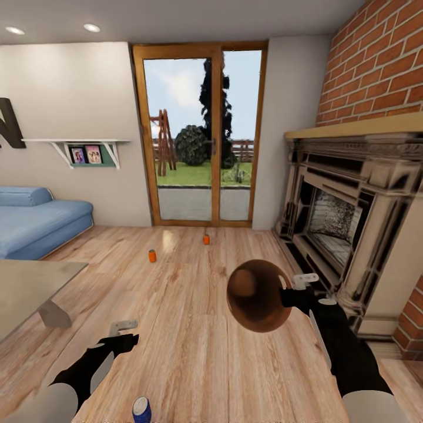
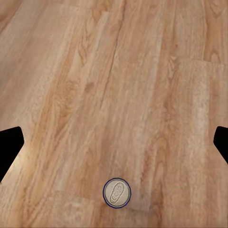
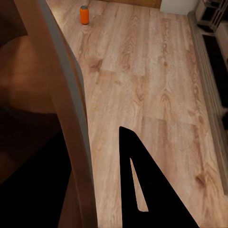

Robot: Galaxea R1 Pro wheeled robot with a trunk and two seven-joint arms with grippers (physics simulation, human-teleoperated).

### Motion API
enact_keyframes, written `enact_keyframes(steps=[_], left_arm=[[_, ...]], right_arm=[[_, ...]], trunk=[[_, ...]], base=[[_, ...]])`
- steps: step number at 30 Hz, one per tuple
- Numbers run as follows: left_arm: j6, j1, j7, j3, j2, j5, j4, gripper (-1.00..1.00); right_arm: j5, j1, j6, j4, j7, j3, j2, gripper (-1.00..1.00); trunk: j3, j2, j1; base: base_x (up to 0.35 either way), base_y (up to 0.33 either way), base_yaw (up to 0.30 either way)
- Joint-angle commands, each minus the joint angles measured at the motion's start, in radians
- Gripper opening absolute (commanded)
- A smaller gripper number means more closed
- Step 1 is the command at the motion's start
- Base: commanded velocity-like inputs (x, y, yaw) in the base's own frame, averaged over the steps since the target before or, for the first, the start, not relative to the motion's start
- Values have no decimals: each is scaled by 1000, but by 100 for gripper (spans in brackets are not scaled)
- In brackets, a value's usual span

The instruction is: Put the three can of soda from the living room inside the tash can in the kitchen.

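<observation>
**Collection phase: bin carried in, three cans on the floor**

The left gripper [image 1: 121, 330] hangs low over the wood floor [image 1: 194, 329], fingers spread wide, nothing held. The left wrist view puts the blue can [image 2: 116, 193] upright beneath it, pale top showing, fingertips well apart on either side. This placement suggests the left arm is being lined up for a top-down pick.

Further into the living room, two orange cans stand upright on the floor before the glass doors [image 1: 202, 132]: the nearer can [image 1: 152, 255] to the left, the farther can [image 1: 206, 239] to the right. Can count: three, none yet binned.

The right gripper [image 1: 296, 294] is clamped on the rim of the trash can [image 1: 258, 296], which is tipped with its dark copper-brown interior facing the camera. Carrying it here likely allows loading on site.
</observation>
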State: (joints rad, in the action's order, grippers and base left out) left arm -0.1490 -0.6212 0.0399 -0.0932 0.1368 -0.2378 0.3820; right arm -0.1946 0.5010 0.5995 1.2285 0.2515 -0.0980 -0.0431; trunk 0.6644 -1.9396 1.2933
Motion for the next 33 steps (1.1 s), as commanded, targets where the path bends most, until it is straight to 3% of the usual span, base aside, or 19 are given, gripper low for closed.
enact_keyframes(steps=[1, 33], left_arm=[[0, 0, 0, 0, 0, 0, 0, 100], [0, 0, -1, -1, -1, 1, 0, 100]], right_arm=[[8, 1, 0, 2, 0, 0, 0, -100], [9, 0, 0, 0, 0, 2, 1, -100]], trunk=[[5, -7, 4], [156, -231, 127]], base=[[0, 0, 0], [0, 0, 0]])
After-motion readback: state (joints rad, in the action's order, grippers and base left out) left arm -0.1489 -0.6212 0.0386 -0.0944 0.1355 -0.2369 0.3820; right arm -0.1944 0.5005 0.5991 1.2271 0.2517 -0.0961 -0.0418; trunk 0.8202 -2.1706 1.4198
